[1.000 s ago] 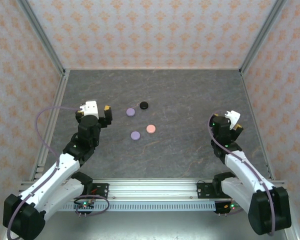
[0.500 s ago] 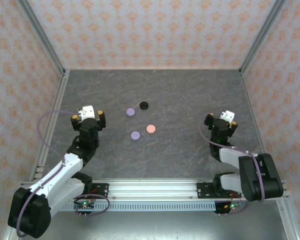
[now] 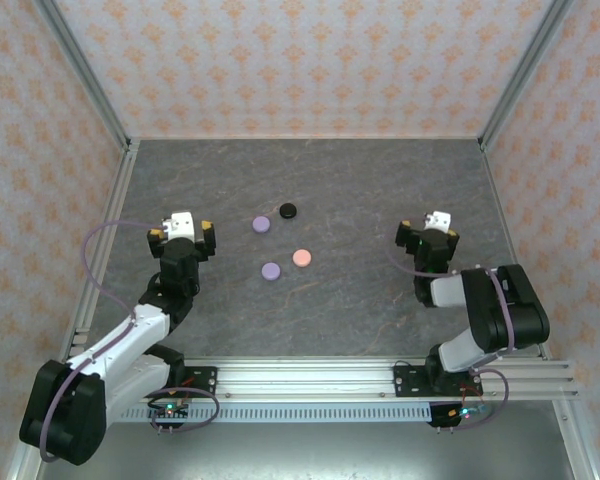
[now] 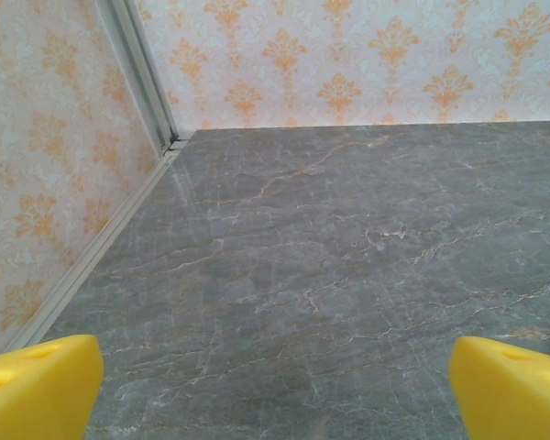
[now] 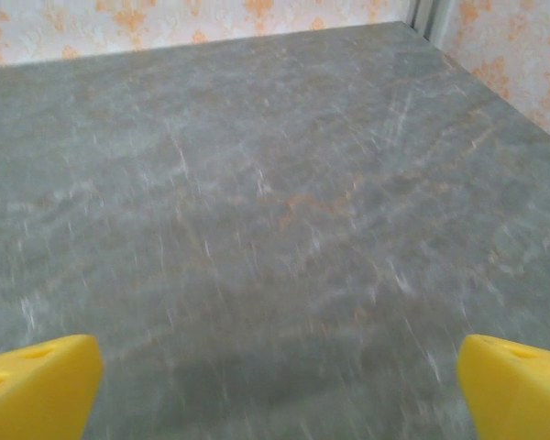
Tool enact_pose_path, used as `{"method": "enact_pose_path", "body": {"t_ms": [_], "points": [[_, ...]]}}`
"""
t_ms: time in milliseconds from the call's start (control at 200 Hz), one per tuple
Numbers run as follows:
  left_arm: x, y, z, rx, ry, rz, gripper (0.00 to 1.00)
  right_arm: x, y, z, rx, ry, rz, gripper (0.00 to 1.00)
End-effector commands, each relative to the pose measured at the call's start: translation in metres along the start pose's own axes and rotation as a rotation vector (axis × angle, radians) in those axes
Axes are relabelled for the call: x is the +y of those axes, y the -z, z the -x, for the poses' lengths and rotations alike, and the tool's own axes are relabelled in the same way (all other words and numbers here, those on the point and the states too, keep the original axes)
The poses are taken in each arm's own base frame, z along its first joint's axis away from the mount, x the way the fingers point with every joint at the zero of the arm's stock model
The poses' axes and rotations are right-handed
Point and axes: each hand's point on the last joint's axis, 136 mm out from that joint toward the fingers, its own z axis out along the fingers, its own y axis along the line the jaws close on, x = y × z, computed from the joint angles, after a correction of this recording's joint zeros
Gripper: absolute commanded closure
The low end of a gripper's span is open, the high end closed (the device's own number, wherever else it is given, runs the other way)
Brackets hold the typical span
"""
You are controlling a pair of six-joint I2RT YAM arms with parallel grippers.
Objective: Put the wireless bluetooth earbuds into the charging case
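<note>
— So why do both arms hang off to the sides?
— Ready for a reach, I think. The left gripper [image 3: 182,232] and the right gripper [image 3: 427,235] both have their jaws spread wide with nothing between them, each aimed over bare table [image 3: 360,180].
— And the cases?
— Clustered mid-table between the arms, nearer the left one, probably so either can get to them. All lie flat, apart from one another.
— How many?
— Four: a black case [image 3: 288,210] farthest, a lavender case [image 3: 261,225] just beside it, a pink case [image 3: 301,257], and a second lavender case [image 3: 271,270] nearest.
— And the earbuds?
— I cannot tell where they are. Whether any lid is open is too small to judge.
</note>
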Motion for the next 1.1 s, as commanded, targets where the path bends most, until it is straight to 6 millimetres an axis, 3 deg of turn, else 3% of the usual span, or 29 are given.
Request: {"method": "enact_pose_path", "body": {"t_ms": [0, 410, 721, 906, 1051, 1096], "points": [[0.0, -0.003, 0.002, -0.027, -0.004, 0.002, 0.04, -0.007, -0.008, 0.002, 0.043, -0.052, 0.018, 0.01], [-0.017, -0.029, -0.014, -0.026, -0.009, -0.074, 0.02, -0.007, -0.009, 0.002, 0.043, -0.052, 0.018, 0.01], [-0.002, -0.044, -0.036, -0.03, 0.091, -0.094, 0.01, -0.007, -0.009, 0.002, 0.043, -0.051, 0.018, 0.01], [-0.012, -0.048, -0.041, -0.016, 0.072, -0.148, 0.01, -0.007, -0.009, 0.003, 0.042, -0.05, 0.018, 0.01], [-0.018, -0.072, -0.048, 0.014, 0.075, -0.154, 0.01, -0.007, -0.009, 0.002, 0.043, -0.05, 0.017, 0.01], [-0.02, -0.081, -0.055, 0.126, 0.053, -0.149, 0.0, -0.007, -0.009, 0.003, 0.042, -0.049, 0.017, 0.01]]}}
